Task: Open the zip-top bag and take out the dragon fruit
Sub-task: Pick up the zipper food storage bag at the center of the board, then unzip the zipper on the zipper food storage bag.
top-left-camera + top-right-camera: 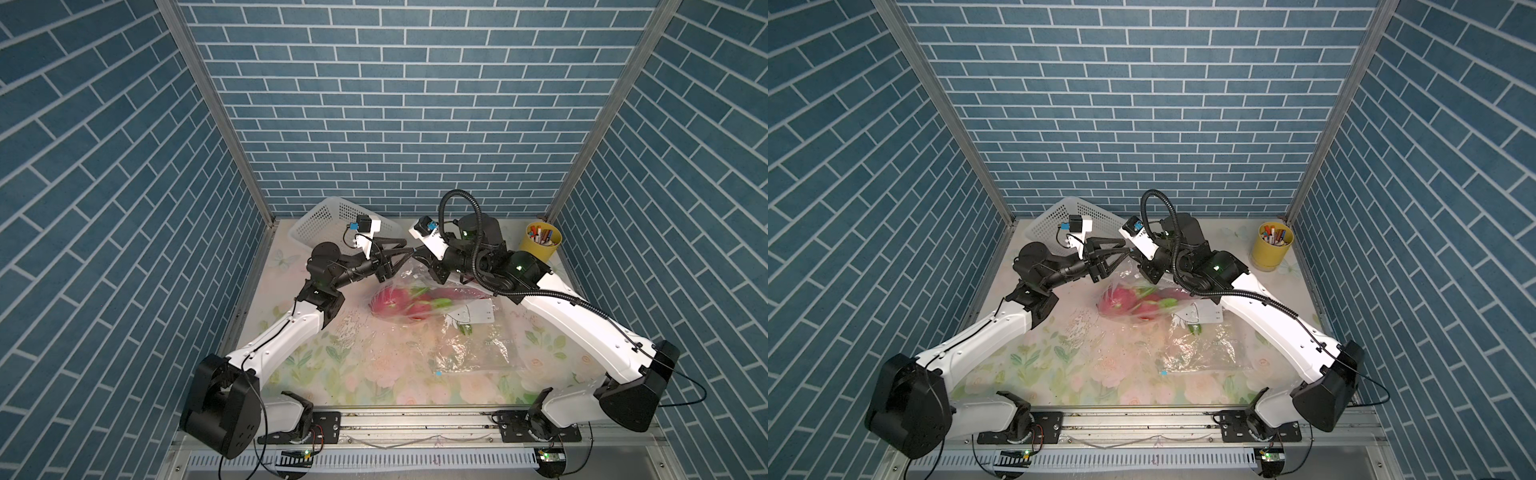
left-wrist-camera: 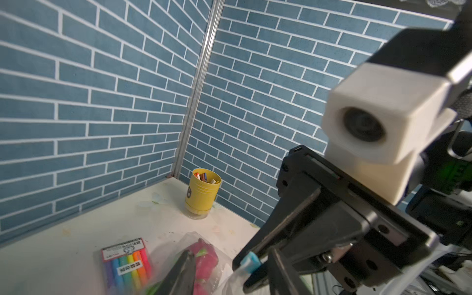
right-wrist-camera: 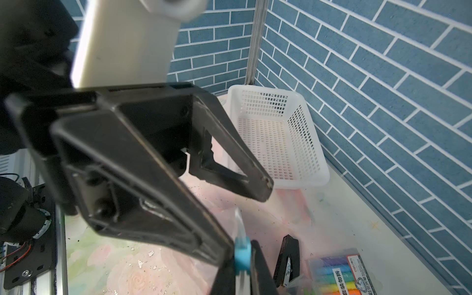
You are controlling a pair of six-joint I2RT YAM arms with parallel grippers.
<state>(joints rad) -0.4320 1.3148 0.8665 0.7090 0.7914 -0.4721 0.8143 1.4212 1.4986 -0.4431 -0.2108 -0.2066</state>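
right gripper [image 2: 244, 273]: clamped on blue slider [image 3: 242, 251] at bag top; pinch lifts that end off table so zip line hangs free to work.
left gripper [image 3: 245, 222]: jaws apart, nothing in them; clear bag lip runs up between the fingers, just beside slider; likely placed to bite the lip as counter-hold.
bag [image 1: 419, 291]: clear, mid-table toward back; mouth end raised to both grippers, belly slumped on table [image 1: 332, 374].
dragon fruit [image 1: 390, 306]: inside bag at low end, resting on table through film; weight probably anchors bag while top gets pulled.
zip: how far open, cannot tell; film too clear, close views blurred.
step: judged as set-up for zip pull; one side on slider, other needs the lip.
risk: left closing on slider or on right fingers instead of lip; thin film may slip out.
clutter: second flat bag [image 1: 473, 351] nearer front, basket [image 1: 332, 220], cup [image 1: 542, 241], marker pack [image 2: 126, 265], stapler [image 3: 287, 258]; none in the pinch, no role here.
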